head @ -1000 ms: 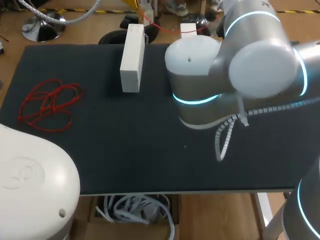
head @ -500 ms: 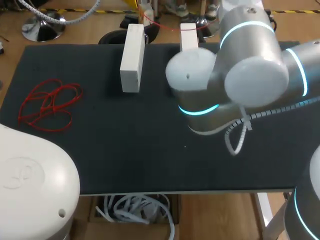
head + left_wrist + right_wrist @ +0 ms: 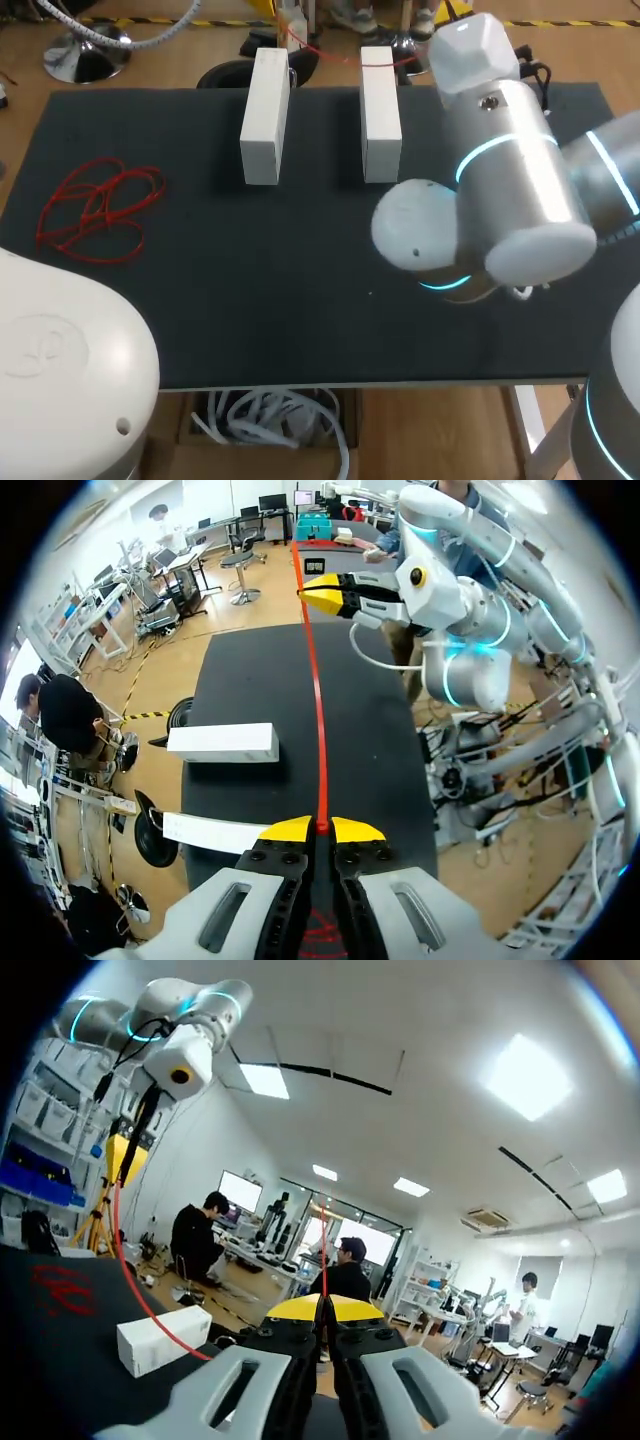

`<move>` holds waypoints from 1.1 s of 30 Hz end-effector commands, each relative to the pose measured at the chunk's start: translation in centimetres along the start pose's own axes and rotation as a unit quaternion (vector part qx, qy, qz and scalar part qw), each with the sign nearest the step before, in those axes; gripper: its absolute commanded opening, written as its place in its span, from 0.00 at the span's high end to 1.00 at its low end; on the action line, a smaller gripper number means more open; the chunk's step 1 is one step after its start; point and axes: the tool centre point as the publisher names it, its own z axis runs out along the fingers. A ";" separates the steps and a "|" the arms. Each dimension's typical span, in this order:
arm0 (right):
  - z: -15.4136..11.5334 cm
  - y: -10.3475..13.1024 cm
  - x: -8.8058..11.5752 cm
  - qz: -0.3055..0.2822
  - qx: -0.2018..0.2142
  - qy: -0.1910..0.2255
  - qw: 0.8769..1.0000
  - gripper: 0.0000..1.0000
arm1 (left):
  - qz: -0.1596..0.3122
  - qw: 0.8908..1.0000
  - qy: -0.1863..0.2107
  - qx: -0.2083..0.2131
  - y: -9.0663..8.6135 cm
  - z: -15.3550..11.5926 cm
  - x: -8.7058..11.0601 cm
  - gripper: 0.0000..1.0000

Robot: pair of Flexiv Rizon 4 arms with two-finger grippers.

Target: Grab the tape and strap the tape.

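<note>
My left pincer (image 3: 320, 828) was clenched on a thin red tape (image 3: 317, 710), which ran in a straight line above the black matte surface (image 3: 250, 300) to my right pincer (image 3: 322, 1307), likewise clenched on it at the far right. Two long white rectangular blocks (image 3: 265, 115) (image 3: 380, 112) lay side by side, apart, at the far middle of the surface. A loose tangle of red loops (image 3: 95, 210) lay at the left.
</note>
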 end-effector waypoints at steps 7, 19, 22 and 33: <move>-0.1 0.5 -1.5 -0.015 0.012 0.053 0.998 1.00 | -0.001 1.000 0.000 -0.002 -0.1 -0.1 0.0 1.00; 0.9 1.2 0.4 -0.096 0.051 0.018 0.994 1.00 | -0.001 1.000 0.000 -0.002 -0.1 -0.1 0.0 1.00; 1.1 1.2 1.2 -0.124 0.080 0.003 0.989 1.00 | -0.001 1.000 0.000 -0.002 -0.1 -0.1 0.0 1.00; 1.3 1.6 3.3 -0.293 0.108 0.004 0.950 1.00 | -0.001 1.000 0.000 -0.002 -0.1 -0.1 0.0 1.00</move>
